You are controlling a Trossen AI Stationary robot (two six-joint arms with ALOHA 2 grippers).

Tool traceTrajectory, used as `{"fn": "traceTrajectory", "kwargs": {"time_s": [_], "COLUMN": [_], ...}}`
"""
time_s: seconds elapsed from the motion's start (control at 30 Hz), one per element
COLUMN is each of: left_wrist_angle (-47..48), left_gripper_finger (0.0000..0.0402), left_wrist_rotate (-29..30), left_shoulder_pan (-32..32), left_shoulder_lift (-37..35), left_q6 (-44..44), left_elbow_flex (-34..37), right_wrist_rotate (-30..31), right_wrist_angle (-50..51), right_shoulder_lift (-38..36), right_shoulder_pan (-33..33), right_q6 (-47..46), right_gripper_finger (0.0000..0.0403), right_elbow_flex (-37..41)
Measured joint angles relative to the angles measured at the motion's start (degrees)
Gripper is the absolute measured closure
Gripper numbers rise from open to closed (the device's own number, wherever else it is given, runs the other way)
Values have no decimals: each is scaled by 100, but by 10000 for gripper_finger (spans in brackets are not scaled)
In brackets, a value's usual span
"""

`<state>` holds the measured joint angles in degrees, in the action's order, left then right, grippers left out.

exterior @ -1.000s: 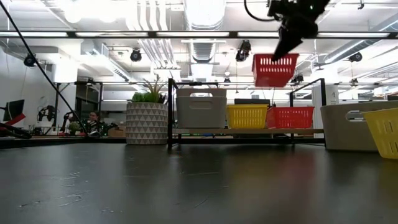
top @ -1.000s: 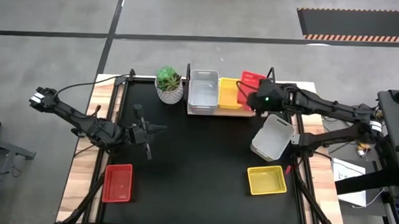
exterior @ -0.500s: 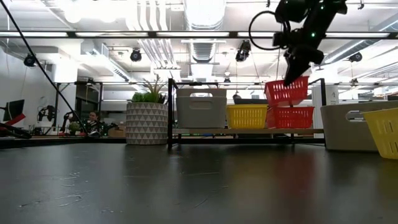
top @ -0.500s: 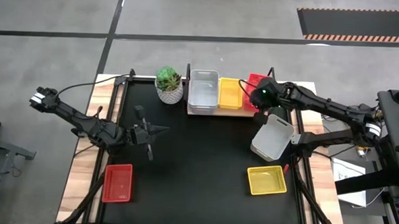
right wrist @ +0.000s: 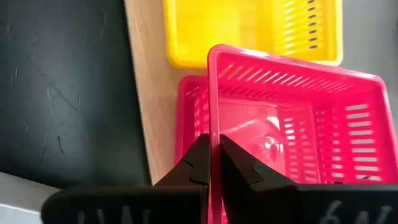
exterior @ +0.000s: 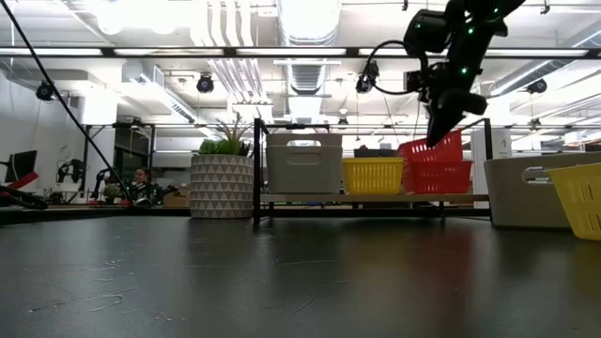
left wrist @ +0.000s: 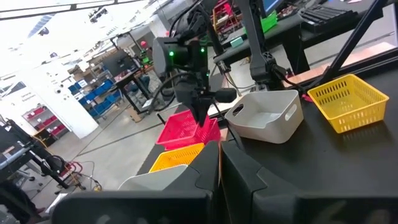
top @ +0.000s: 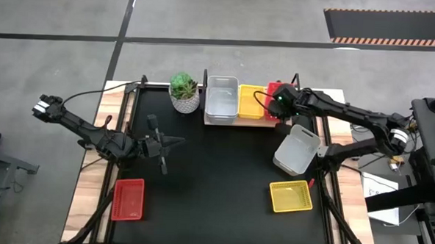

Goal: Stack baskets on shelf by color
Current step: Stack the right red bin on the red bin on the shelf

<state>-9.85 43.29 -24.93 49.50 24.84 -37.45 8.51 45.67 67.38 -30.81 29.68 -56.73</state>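
Note:
The wooden shelf (top: 232, 121) stands at the table's far edge. On it, from left to right, are a white-grey basket (top: 221, 100), a yellow basket (top: 251, 101) and a red basket (exterior: 441, 178). My right gripper (exterior: 435, 141) is shut on a second red basket (exterior: 434, 152), held tilted right over the red one on the shelf (right wrist: 193, 118). Whether the two touch I cannot tell. My left gripper (top: 163, 143) hangs shut and bare over the table's left half. Loose on the table lie a red basket (top: 128, 199), a yellow basket (top: 291, 196) and a white-grey basket (top: 298, 149). My right gripper pinches the rim of one side wall (right wrist: 213, 140) of the red basket, one finger (right wrist: 235, 163) inside and the other (right wrist: 198, 163) outside. The fingers slant down from above. The basket hangs tilted below them, its bottom at the rim of the red basket on the shelf.
A white pot with a green plant (top: 184, 93) stands just left of the shelf. Black uprights (exterior: 255, 169) rise at the shelf's ends. The black mat (top: 215, 181) is bare in its middle.
My right gripper has come down with the red basket, from well above the shelf to just over the red basket at the shelf's right end. The basket has stayed tilted in the hold.

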Motion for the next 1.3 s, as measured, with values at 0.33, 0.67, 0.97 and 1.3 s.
{"fn": "traceTrajectory", "kwargs": {"time_s": [0.33,0.67,0.97,1.3], "left_wrist_angle": [-18,-31,-37,-32], "left_gripper_finger": [402,402,402,402], "left_wrist_rotate": [-2,-4,-69,-137], "left_shoulder_pan": [2,2,7,5], "left_shoulder_lift": [0,2,2,42], "left_q6": [13,105,103,-50], "left_elbow_flex": [-9,0,4,4], "right_wrist_rotate": [0,5,53,-741], "right_wrist_angle": [-11,48,823,809], "right_shoulder_lift": [226,98,89,125], "right_shoulder_pan": [2,2,69,961], "right_q6": [642,893,79,-1198], "right_gripper_finger": [394,347,300,384], "right_elbow_flex": [2,0,-531,-576]}}
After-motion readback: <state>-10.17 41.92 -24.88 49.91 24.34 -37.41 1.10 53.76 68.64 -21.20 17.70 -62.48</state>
